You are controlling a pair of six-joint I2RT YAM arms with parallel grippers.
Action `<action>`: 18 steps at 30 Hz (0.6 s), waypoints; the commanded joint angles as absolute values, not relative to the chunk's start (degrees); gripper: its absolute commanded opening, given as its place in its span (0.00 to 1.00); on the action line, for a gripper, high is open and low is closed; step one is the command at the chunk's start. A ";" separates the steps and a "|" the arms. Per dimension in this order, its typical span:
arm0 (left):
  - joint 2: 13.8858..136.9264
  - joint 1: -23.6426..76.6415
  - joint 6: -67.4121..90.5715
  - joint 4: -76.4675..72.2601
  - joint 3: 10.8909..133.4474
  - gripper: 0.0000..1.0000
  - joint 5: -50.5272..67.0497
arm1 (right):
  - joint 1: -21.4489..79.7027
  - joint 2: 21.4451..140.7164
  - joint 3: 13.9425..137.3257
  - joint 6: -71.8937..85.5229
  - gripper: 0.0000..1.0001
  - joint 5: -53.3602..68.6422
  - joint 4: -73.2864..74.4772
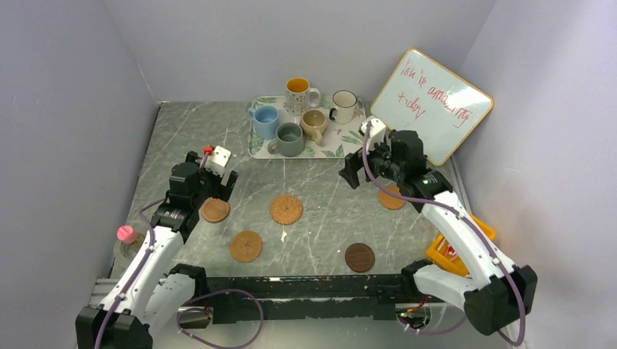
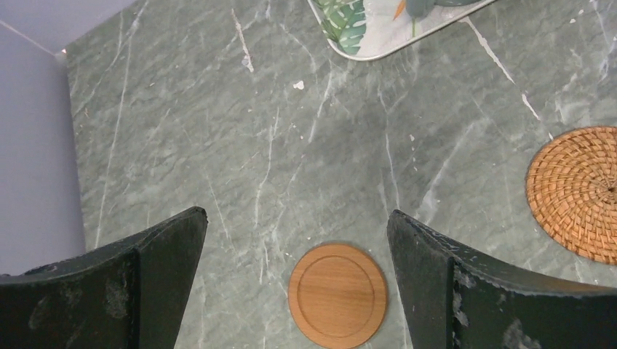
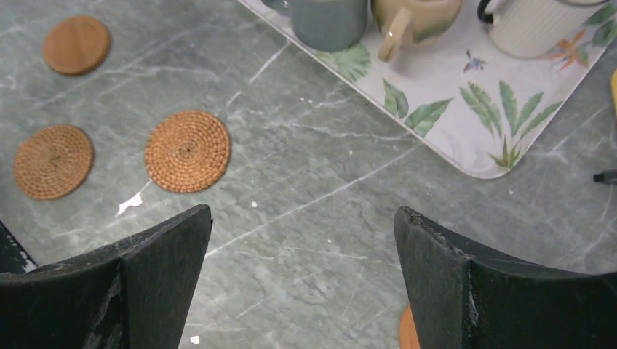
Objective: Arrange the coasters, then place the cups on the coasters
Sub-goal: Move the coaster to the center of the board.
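Several cups stand on the leaf-print tray (image 1: 256,149) at the back: light blue (image 1: 265,121), grey-green (image 1: 289,139), tan (image 1: 313,124), white with dark rim (image 1: 343,106), and a patterned one with orange inside (image 1: 297,93). Coasters lie flat on the table: smooth tan (image 1: 215,210), two woven (image 1: 286,209) (image 1: 246,246), dark brown (image 1: 359,257), and an orange one (image 1: 391,198) partly under the right arm. My left gripper (image 2: 295,213) hangs open over the smooth tan coaster (image 2: 337,294), holding nothing. The right gripper (image 3: 302,211) is open above bare table near the tray (image 3: 451,109).
A whiteboard (image 1: 433,102) leans at the back right. At the right edge sits a yellow box (image 1: 451,251), and a pink-capped bottle (image 1: 125,236) is at the left edge. A black marker tip (image 3: 604,176) lies right of the tray. Walls close in the table.
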State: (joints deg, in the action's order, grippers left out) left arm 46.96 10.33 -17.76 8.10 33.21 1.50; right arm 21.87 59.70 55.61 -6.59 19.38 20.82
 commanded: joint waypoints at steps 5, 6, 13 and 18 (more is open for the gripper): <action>46.10 10.42 -17.22 5.68 33.43 1.00 3.43 | 24.14 63.76 54.67 -8.83 1.00 15.46 17.04; 45.87 10.39 -17.30 5.79 33.34 1.00 3.49 | 24.31 63.99 54.53 -8.87 1.00 15.54 16.97; 46.16 10.40 -17.75 5.58 33.09 1.00 2.94 | 24.41 66.47 54.33 -9.05 1.00 15.23 17.10; 48.00 10.39 -18.38 5.79 33.56 1.00 0.94 | 24.39 67.56 54.23 -9.10 1.00 15.06 17.09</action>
State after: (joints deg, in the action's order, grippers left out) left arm 47.16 10.33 -17.82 7.60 33.10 2.09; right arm 24.27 67.09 54.22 -8.23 15.79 19.57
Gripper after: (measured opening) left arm 0.995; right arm 0.996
